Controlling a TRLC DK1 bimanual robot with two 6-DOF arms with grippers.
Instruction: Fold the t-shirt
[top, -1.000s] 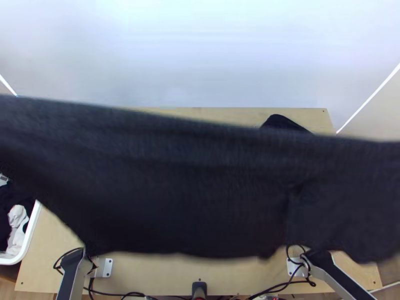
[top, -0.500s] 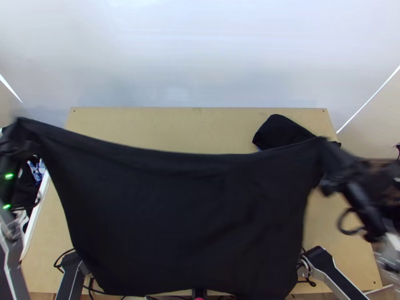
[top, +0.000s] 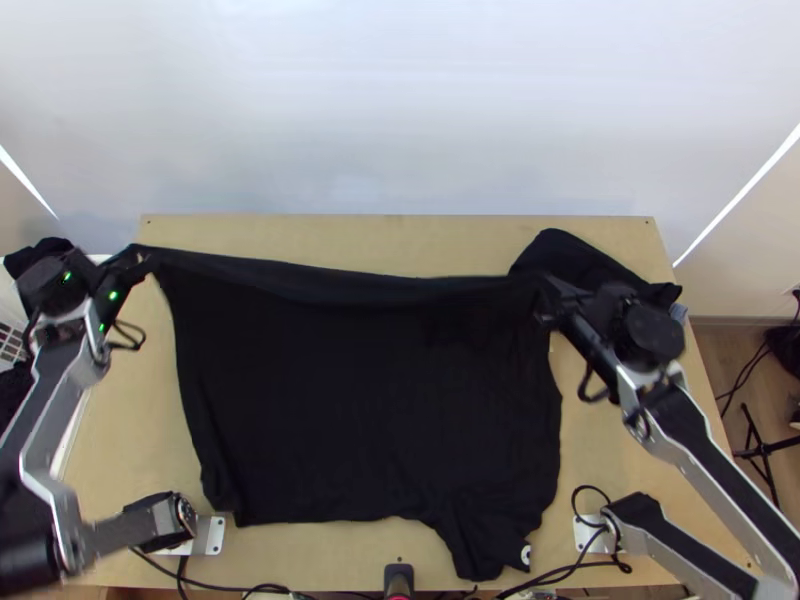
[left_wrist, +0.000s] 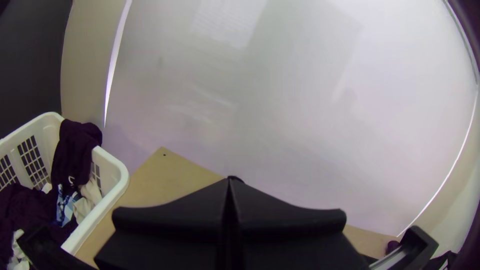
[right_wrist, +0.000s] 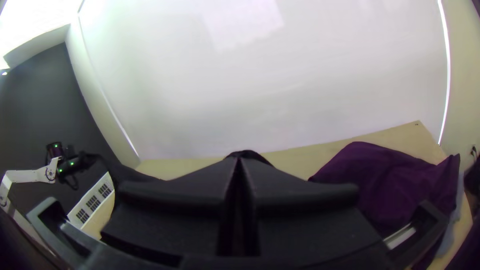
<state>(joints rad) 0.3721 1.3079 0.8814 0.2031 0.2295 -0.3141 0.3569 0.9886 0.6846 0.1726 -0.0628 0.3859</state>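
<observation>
The left gripper (top: 143, 262) is clamped on one upper corner of the black t-shirt (top: 370, 400), and the right gripper (top: 548, 292) is clamped on the other. In the left wrist view the two fingers (left_wrist: 170, 215) meet at their tips, with a small dark bulge of cloth just past them; in the right wrist view the fingers (right_wrist: 175, 197) are likewise pressed together on dark cloth.

The shirt is spread out between the two grippers. Its top edge runs from one to the other in a slight sag, and the body spreads from there toward the arms' bases. Below the right gripper, on the near side, a narrower piece sticks out past the lower edge, with a small white mark at its end. How much of the shirt touches the wooden table (top: 330, 235) I cannot tell.

Just beyond the right gripper and to its right, a dark bunched cloth (top: 572, 256) lies on the table, with a pale grey-blue cloth (right_wrist: 454, 215) at its side. To the left of the left gripper stands a white laundry basket (left_wrist: 118, 182) holding dark, white and blue-patterned clothes, one dark garment (left_wrist: 75, 145) draped over its rim.
</observation>
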